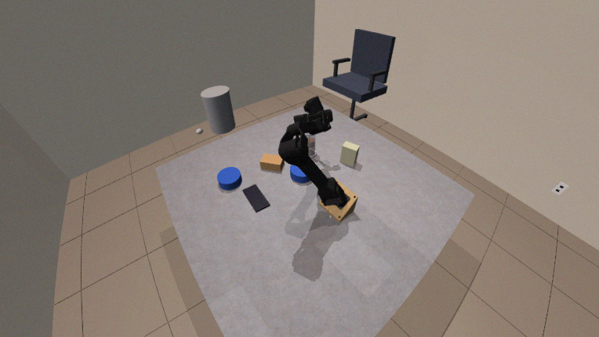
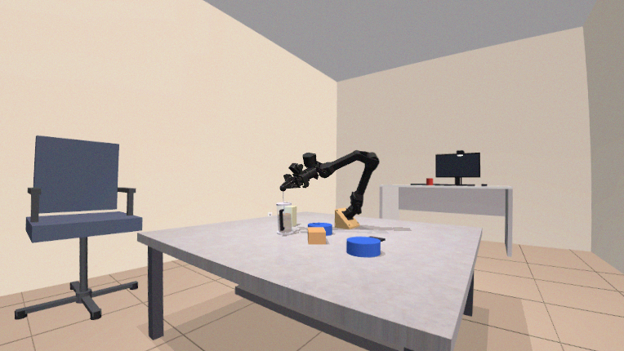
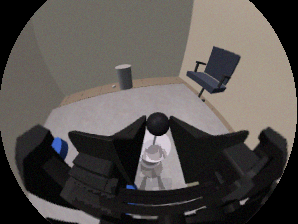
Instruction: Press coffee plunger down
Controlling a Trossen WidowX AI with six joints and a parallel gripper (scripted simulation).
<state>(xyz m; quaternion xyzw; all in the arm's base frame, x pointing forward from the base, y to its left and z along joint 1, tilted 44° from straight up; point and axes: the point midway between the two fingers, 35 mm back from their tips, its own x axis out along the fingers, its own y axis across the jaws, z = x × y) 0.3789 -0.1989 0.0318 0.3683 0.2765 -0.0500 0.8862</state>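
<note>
The clear glass coffee press (image 2: 284, 218) stands upright on the grey table (image 2: 393, 278), directly below the black parallel-jaw gripper (image 2: 284, 186). Its round black plunger knob (image 3: 157, 123) sits clamped between the fingers — rod raised above the lid. Just beyond the gripper stands a cream box (image 1: 350, 154); an orange block (image 1: 271, 161) lies farther from the arm's base.

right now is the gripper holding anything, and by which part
Yes: the gripper is shut on the coffee plunger's black knob, above the press.

Arm (image 2: 364, 174) extended, elbow high; fingers clamped on plunger knob (image 3: 158, 123).
</note>
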